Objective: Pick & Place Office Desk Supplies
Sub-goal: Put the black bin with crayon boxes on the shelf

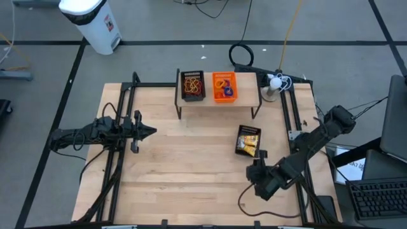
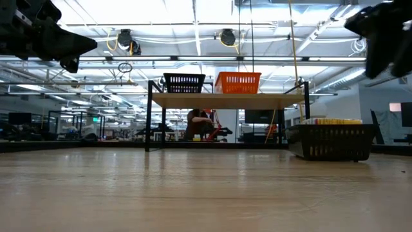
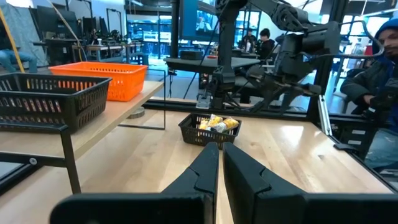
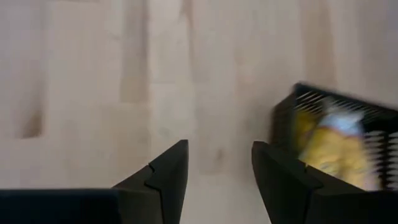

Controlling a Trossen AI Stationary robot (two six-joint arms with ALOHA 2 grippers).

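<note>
High view: pale wooden bench (image 1: 191,165) across the centre of the frame. At upper centre, small raised wooden shelf (image 1: 218,102) carrying a black mesh bin (image 1: 193,85) with red and tan rubber bands (image 1: 192,83) inside, and just right of it an orange plastic bin (image 1: 224,86) holding small coloured rings (image 1: 222,83). Right of centre, second black mesh bin (image 1: 248,140) lying on the bench, filled with yellow-and-white packets (image 1: 248,141). Left gripper (image 1: 151,131) at centre left, fingers pressed together, holding nothing. Right gripper (image 1: 255,166) at lower right, just below the bin of packets, fingers spread and empty.

Low view: shelf at centre with black bin and orange bin side by side on top; packet bin at right on the bench. Left gripper in the upper left corner, right arm in the upper right corner, both above the bench.

Left wrist view: closed fingers (image 3: 205,171) at bottom centre; packet bin at centre; shelf bins at left; seated person (image 3: 380,68) at right edge.

Right wrist view: spread fingers (image 4: 163,177) at bottom, over bare bench; packet bin at right edge.
</note>
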